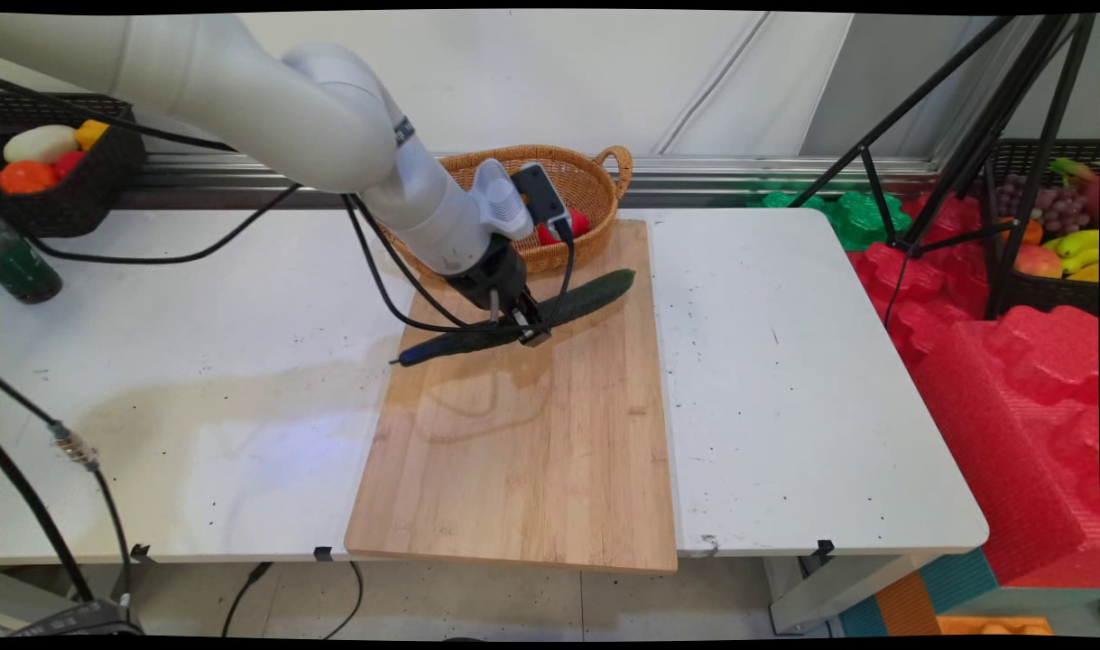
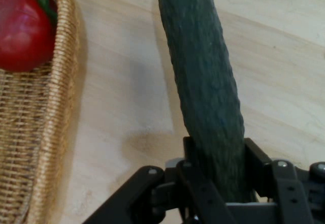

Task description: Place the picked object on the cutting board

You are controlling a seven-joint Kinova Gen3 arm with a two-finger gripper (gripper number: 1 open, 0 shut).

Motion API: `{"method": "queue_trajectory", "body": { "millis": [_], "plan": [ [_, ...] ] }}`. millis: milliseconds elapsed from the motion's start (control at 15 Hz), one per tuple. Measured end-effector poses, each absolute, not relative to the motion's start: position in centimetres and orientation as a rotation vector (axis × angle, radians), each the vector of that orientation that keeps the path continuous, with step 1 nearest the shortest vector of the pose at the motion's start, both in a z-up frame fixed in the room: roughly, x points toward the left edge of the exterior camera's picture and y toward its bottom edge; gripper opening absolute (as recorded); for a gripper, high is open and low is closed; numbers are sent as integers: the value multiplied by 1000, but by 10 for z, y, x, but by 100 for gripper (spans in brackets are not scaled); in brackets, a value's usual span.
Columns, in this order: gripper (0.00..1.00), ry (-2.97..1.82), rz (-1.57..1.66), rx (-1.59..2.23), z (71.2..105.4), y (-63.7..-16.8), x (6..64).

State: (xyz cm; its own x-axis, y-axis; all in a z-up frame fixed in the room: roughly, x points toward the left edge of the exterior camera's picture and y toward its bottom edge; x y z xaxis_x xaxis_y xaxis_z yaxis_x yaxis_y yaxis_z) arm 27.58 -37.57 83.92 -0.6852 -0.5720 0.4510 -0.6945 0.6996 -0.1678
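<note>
A long dark green cucumber (image 1: 595,293) lies slantwise over the far part of a wooden cutting board (image 1: 531,451). My gripper (image 1: 518,325) is shut on the cucumber near its middle; a dark bluish end sticks out to the gripper's left. In the hand view the cucumber (image 2: 203,71) rises from between the fingers (image 2: 254,155) of the gripper (image 2: 217,153), over the board (image 2: 127,82). Whether it rests on the board or hangs just above it I cannot tell. Behind stands a wicker basket (image 1: 595,181) with a red vegetable (image 1: 577,223) inside; both the basket (image 2: 56,107) and the vegetable (image 2: 23,31) show at the hand view's left.
A black basket (image 1: 62,194) of vegetables and a dark green bottle (image 1: 26,271) stand at the table's far left. Black cables hang from the arm over the board's left edge. A tripod (image 1: 965,135), red foam (image 1: 1010,361) and a fruit crate (image 1: 1055,235) are beyond the table's right edge.
</note>
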Motion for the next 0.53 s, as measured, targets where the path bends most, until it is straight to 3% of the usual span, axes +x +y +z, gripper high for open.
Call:
{"method": "queue_trajectory", "body": {
  "millis": [533],
  "plan": [
    [0,-2570,427,967,815,-397,267]
  ]
}}
